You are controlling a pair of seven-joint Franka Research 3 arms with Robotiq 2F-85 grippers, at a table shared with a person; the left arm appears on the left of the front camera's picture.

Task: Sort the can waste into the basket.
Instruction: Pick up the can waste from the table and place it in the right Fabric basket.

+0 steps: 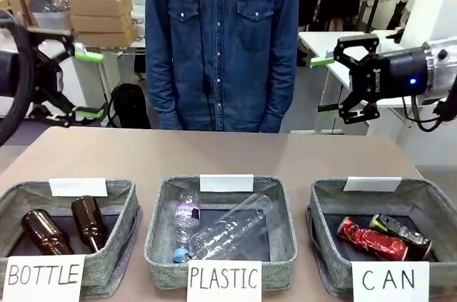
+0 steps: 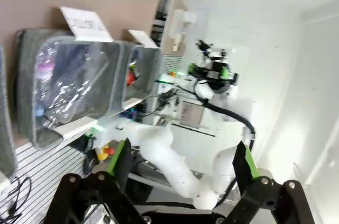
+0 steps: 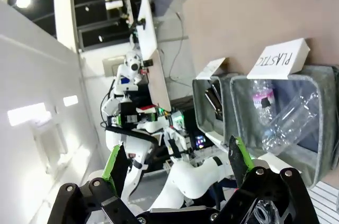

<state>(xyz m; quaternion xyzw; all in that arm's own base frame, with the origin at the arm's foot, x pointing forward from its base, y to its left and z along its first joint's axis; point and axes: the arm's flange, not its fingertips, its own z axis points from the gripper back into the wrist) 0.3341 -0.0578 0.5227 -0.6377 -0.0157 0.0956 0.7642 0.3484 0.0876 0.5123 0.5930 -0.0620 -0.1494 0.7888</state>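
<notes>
The grey CAN basket (image 1: 323, 198) stands at the table's front right behind its handwritten sign (image 1: 389, 280). Inside it lie the red can (image 1: 370, 238) and, beside it to the right, the dark can (image 1: 402, 231). High above the table's right edge my right gripper (image 1: 323, 86) is open and holds nothing. On the far left my left gripper (image 1: 89, 84) is also raised, open and holding nothing. The left wrist view shows its open gripper (image 2: 181, 160), with the CAN basket (image 2: 148, 75) and the red can (image 2: 130, 78) farther off. My right gripper (image 3: 176, 163) also stands open in its own wrist view.
The PLASTIC basket (image 1: 161, 223) with clear bottles sits in the middle. At the front left is the BOTTLE basket (image 1: 125, 202) with two brown bottles. A person in a denim shirt (image 1: 221, 38) stands at the far side. Bare tabletop (image 1: 228, 152) lies behind the baskets.
</notes>
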